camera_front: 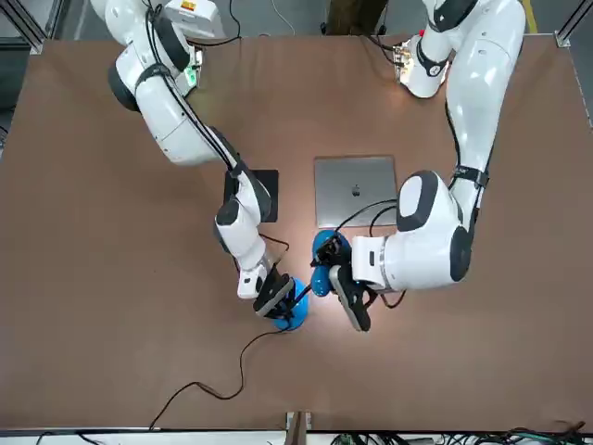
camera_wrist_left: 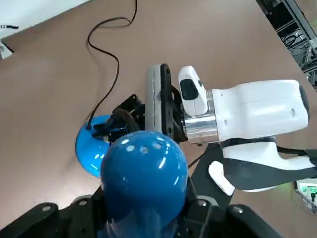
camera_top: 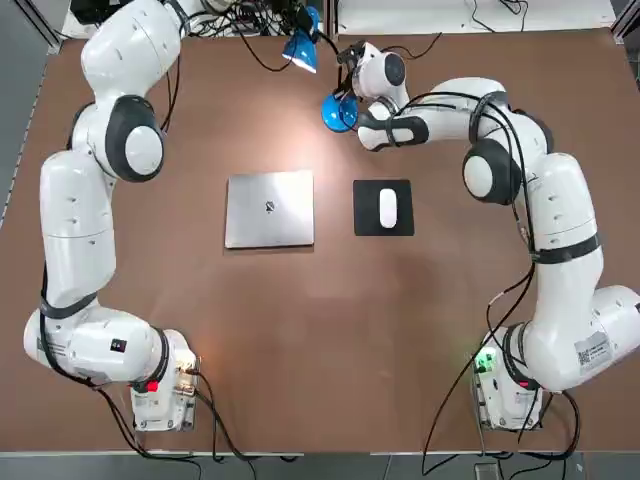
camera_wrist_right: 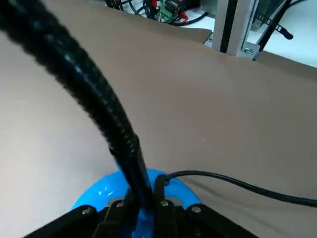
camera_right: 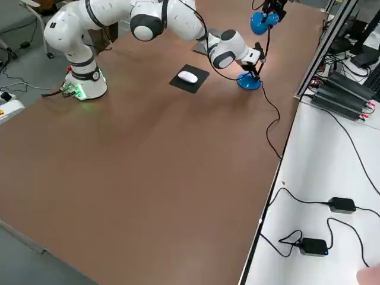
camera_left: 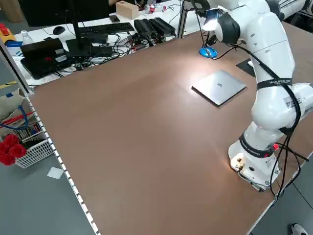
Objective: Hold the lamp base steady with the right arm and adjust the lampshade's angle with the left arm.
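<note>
Adjusting step: right gripper [camera_front: 274, 298] fingers clamp the lamp base [camera_top: 338, 112], left gripper [camera_wrist_left: 143, 218] fingers hold the lampshade [camera_wrist_left: 143, 171]; next, probably tilt it gently.

We see the lampshade [camera_wrist_left: 143, 176] as glossy blue plastic with bright highlights, and the lamp base [camera_wrist_right: 106, 196] equally shiny. Its gooseneck stem [camera_wrist_right: 84, 87] looks ribbed and matt black, probably metal. Beneath the base, the desk [camera_top: 330, 330] is smooth matt brown.
</note>
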